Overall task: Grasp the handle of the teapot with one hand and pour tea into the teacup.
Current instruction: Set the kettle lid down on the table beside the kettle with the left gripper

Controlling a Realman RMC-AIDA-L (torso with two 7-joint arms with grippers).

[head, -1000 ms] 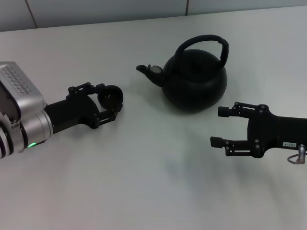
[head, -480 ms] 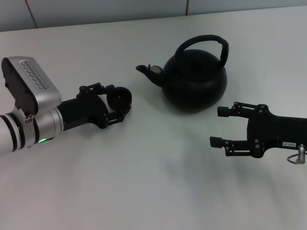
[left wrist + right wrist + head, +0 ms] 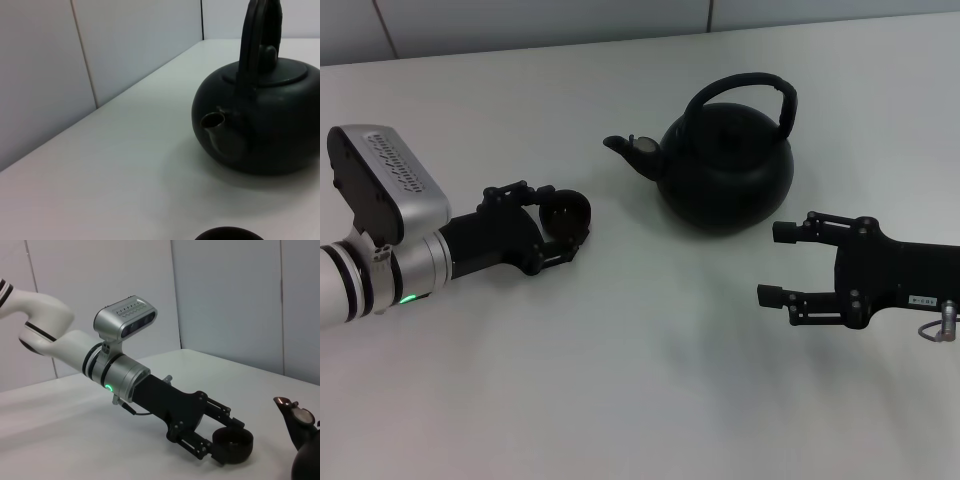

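While the right gripper (image 3: 772,264) waits nearest the robot at four o'clock on the table (image 3: 620,400), jaws spread and holding nothing, the pouring step is not yet begun. At nine o'clock the left gripper (image 3: 560,222), on its silver perforated sleeve, is closed around the cup (image 3: 566,212), a small round black bowl without a handle, low over the tabletop and just short of the spout (image 3: 620,146). Farther off, near one o'clock, stands the pot (image 3: 725,170): squat, matte black, stubby-spouted, untouched. Its handle (image 3: 740,88), a thick arched hoop over the lid, is free. Next, I judge, the open right gripper must rise, close on that hoop, then tip the spout over the cup.
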